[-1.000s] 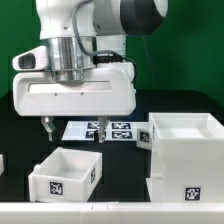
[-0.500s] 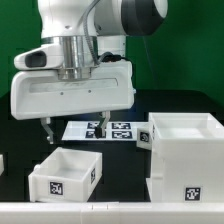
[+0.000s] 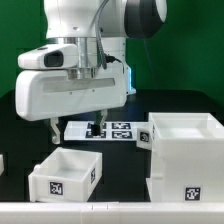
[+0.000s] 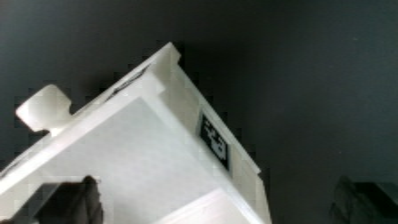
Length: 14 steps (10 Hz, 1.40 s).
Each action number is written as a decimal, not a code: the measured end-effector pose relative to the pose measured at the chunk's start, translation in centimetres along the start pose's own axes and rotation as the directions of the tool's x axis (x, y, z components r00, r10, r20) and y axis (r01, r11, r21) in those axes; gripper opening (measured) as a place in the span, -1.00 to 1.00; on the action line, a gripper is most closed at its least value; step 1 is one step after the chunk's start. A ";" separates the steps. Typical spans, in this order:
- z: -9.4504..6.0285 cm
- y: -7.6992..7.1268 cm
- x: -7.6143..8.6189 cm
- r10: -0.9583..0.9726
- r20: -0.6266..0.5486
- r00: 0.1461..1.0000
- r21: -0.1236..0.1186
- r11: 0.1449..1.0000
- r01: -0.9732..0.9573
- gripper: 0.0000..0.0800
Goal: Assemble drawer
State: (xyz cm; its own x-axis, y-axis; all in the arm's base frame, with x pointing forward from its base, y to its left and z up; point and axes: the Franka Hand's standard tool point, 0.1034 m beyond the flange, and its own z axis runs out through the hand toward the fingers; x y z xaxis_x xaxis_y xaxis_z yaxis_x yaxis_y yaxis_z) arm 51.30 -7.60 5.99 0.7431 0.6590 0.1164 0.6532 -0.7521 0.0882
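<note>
A small white drawer tray (image 3: 66,172) with a square tag on its front stands at the front of the black table. The large cube-like shell (image 3: 186,155) stands at the exterior view's right, its open side up. My gripper (image 3: 75,133) hangs open and empty above the tray, not touching it. In the wrist view the tray (image 4: 143,160) fills the lower left of the frame with its round knob (image 4: 45,106) and a tag (image 4: 214,140). One dark finger (image 4: 71,203) is over the tray's inside and the other (image 4: 365,200) is off to its side, so a tray wall lies between them.
The marker board (image 3: 118,130) lies flat behind the tray, partly hidden by my hand. A sliver of another white part (image 3: 2,162) shows at the exterior view's left edge. A green backdrop stands behind the table.
My hand has turned almost in place over the small tray. The tray and shell have not moved.
</note>
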 end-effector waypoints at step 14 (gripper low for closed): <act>4.3 0.0 -2.1 -0.507 0.072 0.859 0.047 0.862 0.504 0.62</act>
State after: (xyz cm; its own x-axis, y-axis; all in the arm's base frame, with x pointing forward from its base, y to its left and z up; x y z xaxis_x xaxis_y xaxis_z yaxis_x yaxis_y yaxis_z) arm 50.40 -8.92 1.46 0.3181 0.9479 -0.0156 0.9448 -0.3156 0.0881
